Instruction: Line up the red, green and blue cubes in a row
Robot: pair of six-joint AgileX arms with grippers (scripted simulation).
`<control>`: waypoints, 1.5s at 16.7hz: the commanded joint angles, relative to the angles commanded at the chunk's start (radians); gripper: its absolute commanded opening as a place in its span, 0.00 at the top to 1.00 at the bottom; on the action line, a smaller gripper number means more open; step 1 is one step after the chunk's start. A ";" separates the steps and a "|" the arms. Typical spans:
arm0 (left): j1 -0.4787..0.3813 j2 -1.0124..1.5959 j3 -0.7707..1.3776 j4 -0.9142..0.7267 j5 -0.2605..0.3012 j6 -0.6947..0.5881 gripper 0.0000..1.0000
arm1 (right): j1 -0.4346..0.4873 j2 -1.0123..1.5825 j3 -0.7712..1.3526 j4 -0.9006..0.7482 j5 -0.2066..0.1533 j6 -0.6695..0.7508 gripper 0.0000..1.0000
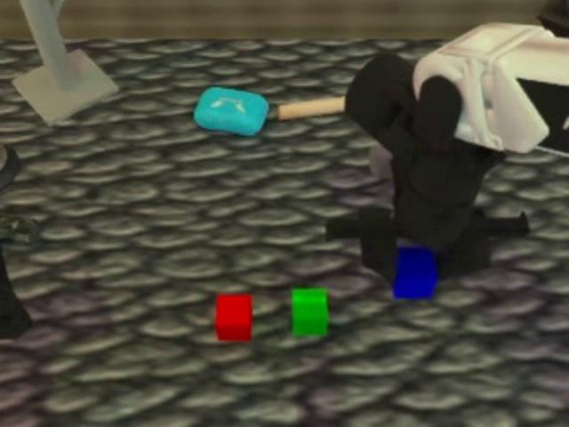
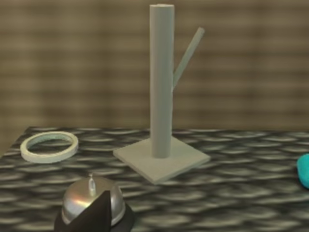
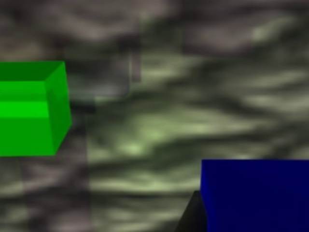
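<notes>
The red cube [image 1: 234,317] and the green cube [image 1: 309,311] sit side by side near the table's front with a small gap between them. The blue cube [image 1: 415,271] hangs to the right of the green one and a little farther back, just above the table. My right gripper [image 1: 418,258] reaches down from above and is shut on it. The right wrist view has the blue cube [image 3: 256,195] close up with one dark finger [image 3: 193,215] against its side, and the green cube [image 3: 31,108] beyond. My left arm [image 1: 7,267] is parked at the left edge.
A turquoise rounded block [image 1: 231,111] and a separate wooden stick lie at the back centre. A grey post stand [image 1: 62,71] is at the back left. The left wrist view shows a silver bell [image 2: 91,205] and a pale ring [image 2: 49,146].
</notes>
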 joint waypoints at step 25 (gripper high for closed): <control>0.000 0.000 0.000 0.000 0.000 0.000 0.00 | 0.006 0.091 -0.167 0.259 0.001 0.008 0.47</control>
